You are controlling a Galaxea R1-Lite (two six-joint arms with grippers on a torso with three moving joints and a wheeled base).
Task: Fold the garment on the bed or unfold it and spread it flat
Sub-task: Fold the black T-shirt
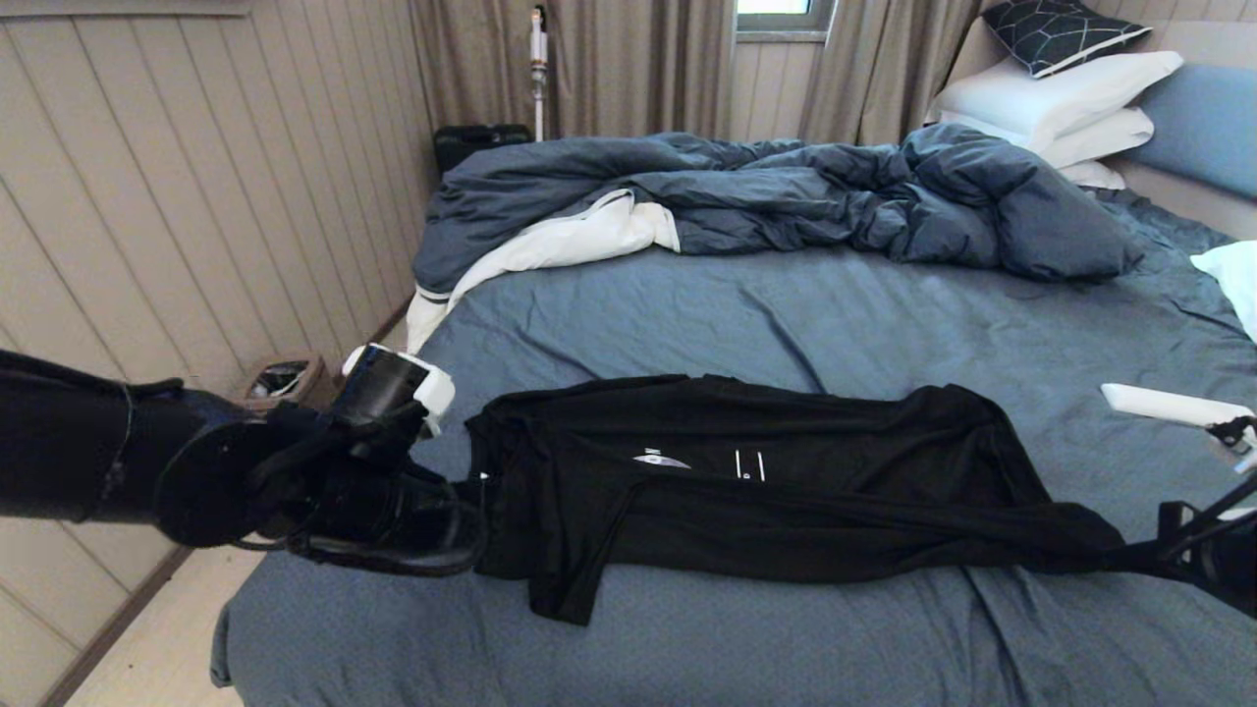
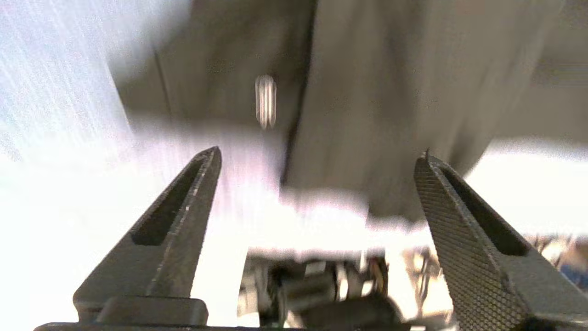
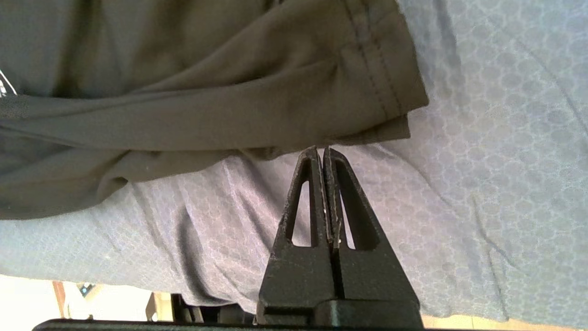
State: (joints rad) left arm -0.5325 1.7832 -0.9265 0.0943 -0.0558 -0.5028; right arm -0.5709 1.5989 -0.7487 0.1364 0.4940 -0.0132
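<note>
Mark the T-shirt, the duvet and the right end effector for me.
T-shirt (image 1: 786, 491): head view, middle of the black body, below the print.
Duvet (image 1: 786, 191): head view, dark blue rumpled top.
Right end effector (image 3: 324, 154): right wrist view, between the closed tips.

The shirt (image 1: 786, 481) is lying across the near part of the bed (image 1: 746, 314), with the duvet (image 1: 786, 196) lying behind it and pillows (image 1: 1061, 98) at the far right. The left pincer (image 1: 432, 520) is sitting at the shirt's left end, the right pincer (image 3: 323, 154) at its right end.
</note>
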